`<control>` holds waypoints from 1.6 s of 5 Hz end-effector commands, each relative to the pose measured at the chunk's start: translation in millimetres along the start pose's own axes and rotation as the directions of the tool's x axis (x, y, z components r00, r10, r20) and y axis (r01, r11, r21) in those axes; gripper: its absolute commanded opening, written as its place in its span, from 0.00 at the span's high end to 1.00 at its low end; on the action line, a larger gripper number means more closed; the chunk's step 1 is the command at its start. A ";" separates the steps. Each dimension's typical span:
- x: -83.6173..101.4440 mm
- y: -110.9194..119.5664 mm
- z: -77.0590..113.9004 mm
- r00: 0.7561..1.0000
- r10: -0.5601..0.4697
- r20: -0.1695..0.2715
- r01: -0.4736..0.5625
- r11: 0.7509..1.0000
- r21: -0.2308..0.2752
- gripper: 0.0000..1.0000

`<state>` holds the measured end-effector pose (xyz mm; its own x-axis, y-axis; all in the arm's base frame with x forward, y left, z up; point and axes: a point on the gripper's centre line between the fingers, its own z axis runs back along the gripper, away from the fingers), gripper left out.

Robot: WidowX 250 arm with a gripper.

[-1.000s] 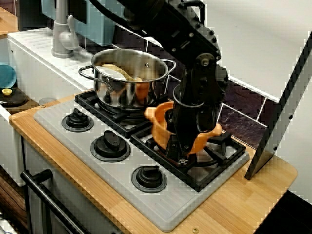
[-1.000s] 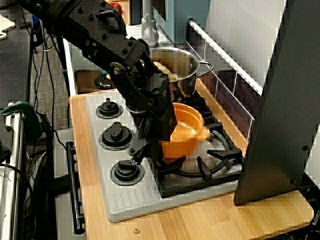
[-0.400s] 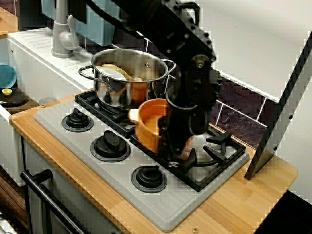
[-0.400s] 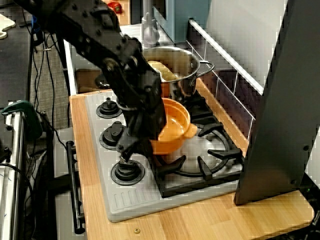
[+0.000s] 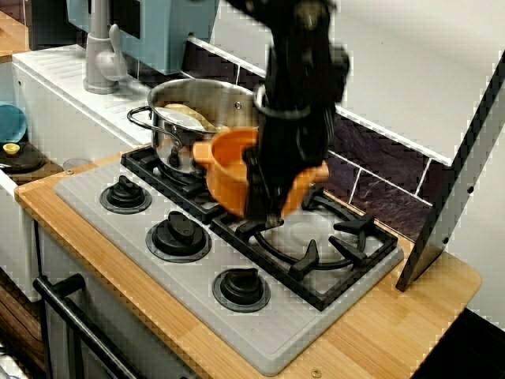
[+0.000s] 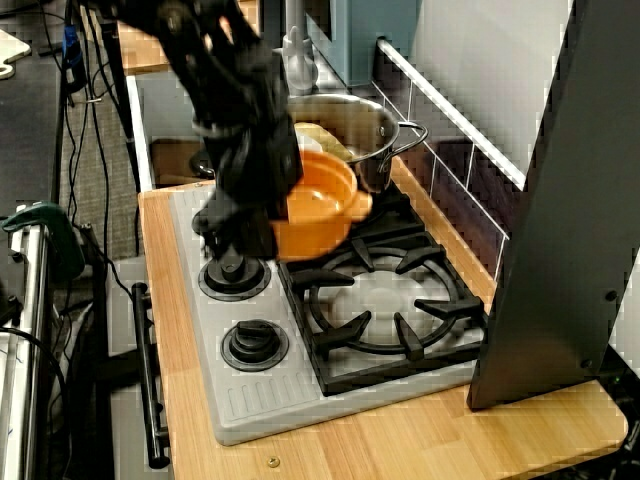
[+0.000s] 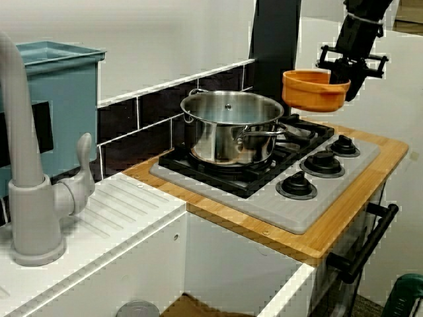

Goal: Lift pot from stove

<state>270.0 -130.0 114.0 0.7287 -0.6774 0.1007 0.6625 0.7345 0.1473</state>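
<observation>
The orange pot (image 5: 226,171) hangs in the air above the grey stove (image 5: 162,278), over the strip between the two burner grates. My gripper (image 5: 264,212) is shut on its rim and wall, on the side nearer the knobs. In the view from the right side, the pot (image 6: 318,205) sits level with the steel pot's wall, with the gripper (image 6: 238,238) beside it over the middle knob. The view from the sink side shows the pot (image 7: 314,90) well clear of the stove (image 7: 318,208), held by the gripper (image 7: 350,78). The right burner grate (image 6: 385,305) is bare.
A taller steel pot (image 5: 202,120) holding food stands on the back-left burner, close behind the orange pot. Three black knobs (image 5: 179,234) line the stove's front. A dark panel (image 5: 456,185) leans at the counter's right end. A grey faucet (image 7: 26,168) and a teal box (image 7: 61,99) stand by the sink.
The gripper has risen and moved left with the orange pot, off the right burner grate. The pot now hangs above the stove, near the steel pot.
</observation>
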 end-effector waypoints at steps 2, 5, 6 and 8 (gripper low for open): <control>-14.8 9.7 66.3 0.989 0.029 0.142 -0.029 1.000 -0.005 1.00; -28.7 13.5 104.6 0.981 0.046 0.188 -0.038 0.998 -0.049 1.00; -30.5 11.0 113.3 0.980 0.046 0.193 -0.035 0.998 -0.061 1.00; -32.4 6.8 113.2 0.981 0.042 0.191 -0.031 0.998 -0.060 1.00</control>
<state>236.1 -106.2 213.9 0.7245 -0.6411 0.2533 0.6476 0.7589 0.0685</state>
